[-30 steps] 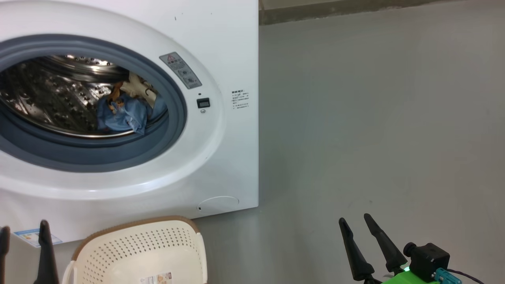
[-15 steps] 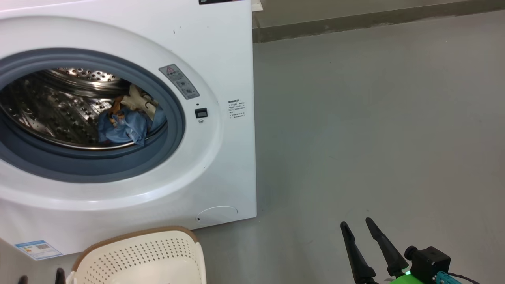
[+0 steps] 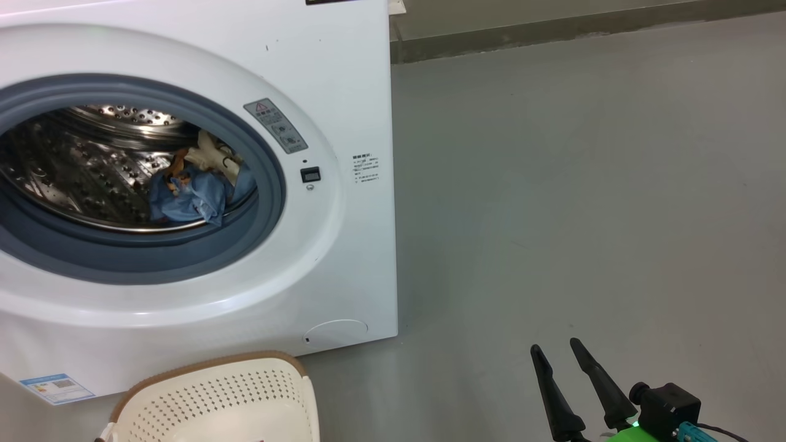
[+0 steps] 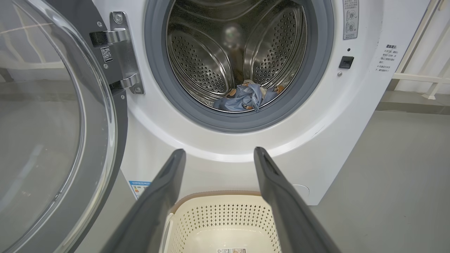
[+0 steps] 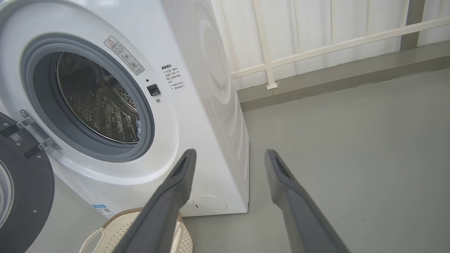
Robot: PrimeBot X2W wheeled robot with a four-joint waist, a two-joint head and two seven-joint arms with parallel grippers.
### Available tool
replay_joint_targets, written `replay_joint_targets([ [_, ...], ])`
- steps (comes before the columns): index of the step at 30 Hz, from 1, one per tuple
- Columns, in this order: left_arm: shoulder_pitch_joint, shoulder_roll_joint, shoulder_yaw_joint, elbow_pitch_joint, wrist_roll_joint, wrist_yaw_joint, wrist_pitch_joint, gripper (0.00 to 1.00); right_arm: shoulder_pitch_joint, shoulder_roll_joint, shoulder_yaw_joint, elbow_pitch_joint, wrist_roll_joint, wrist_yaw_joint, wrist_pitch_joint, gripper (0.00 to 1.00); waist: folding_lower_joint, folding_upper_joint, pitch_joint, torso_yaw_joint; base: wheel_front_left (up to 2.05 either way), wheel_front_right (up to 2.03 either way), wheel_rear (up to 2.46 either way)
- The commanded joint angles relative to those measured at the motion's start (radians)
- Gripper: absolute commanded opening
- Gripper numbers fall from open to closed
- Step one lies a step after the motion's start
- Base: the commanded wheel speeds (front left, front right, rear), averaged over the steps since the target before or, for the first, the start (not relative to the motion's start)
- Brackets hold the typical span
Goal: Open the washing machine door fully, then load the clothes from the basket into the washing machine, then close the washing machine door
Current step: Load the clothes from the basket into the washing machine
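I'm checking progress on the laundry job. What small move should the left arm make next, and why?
Probably move the left gripper over to the rim of the door, to start pushing it shut. The clothes lie in the drum, the part of the basket in view looks empty, the door stands wide open, and the gripper is open and holds nothing.

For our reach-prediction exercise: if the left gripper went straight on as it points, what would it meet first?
The left gripper would likely meet the white front of the washing machine just below the grey rubber ring, passing above the basket; depth is unclear.
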Motion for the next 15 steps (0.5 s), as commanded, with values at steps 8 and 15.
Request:
replay_joint_targets([
  [8,-0.020,0.008,0.027,-0.005,-0.006,-0.003,-0.008,1.00,-0.017,-0.002,0.017,-0.027,-0.011,0.003,-0.005,1.00,0.0000,0.0000,-0.004,0.008,0.00,0.00,0.00],
  [15,-0.024,0.005,0.027,0.000,-0.002,-0.003,-0.008,1.00,-0.020,-0.002,0.017,-0.030,-0.015,0.003,-0.005,1.00,0.0000,0.0000,-0.005,0.020,0.00,0.00,0.00],
])
